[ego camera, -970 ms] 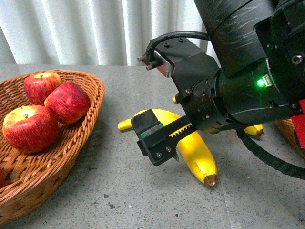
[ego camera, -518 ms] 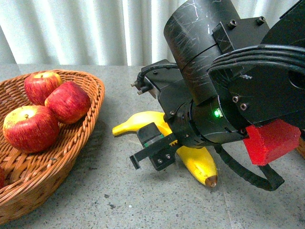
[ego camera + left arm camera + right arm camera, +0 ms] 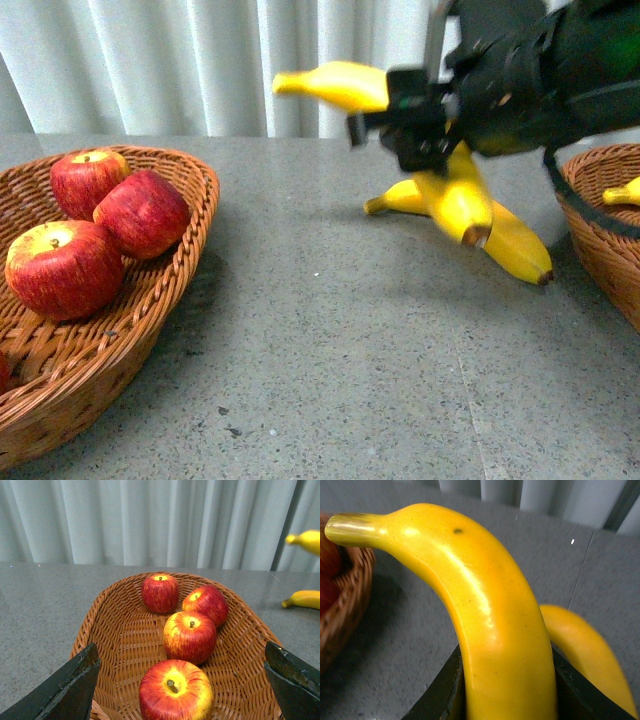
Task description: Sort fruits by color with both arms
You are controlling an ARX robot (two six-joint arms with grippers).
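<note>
My right gripper [image 3: 420, 112] is shut on a yellow banana [image 3: 345, 85] and holds it in the air over the back of the table. In the right wrist view that banana [image 3: 490, 620] fills the space between the dark fingers [image 3: 445, 690]. A second banana [image 3: 515, 245] lies on the table below it. Four red apples [image 3: 62, 268] show in the left wicker basket [image 3: 185, 250]. My left gripper [image 3: 181, 652] hangs open above that basket [image 3: 100, 610], over several apples [image 3: 175, 690], touching none. It does not show in the front view.
A second wicker basket [image 3: 595, 230] at the right edge holds another banana [image 3: 625, 190]. White curtains hang behind the grey speckled table [image 3: 320, 380]. The held banana [image 3: 305, 540] and the lying one [image 3: 302, 599] show far off in the left wrist view.
My right gripper has lifted the banana off the table, up and toward the right. The other banana has stayed on the table. The apples have not moved.
</note>
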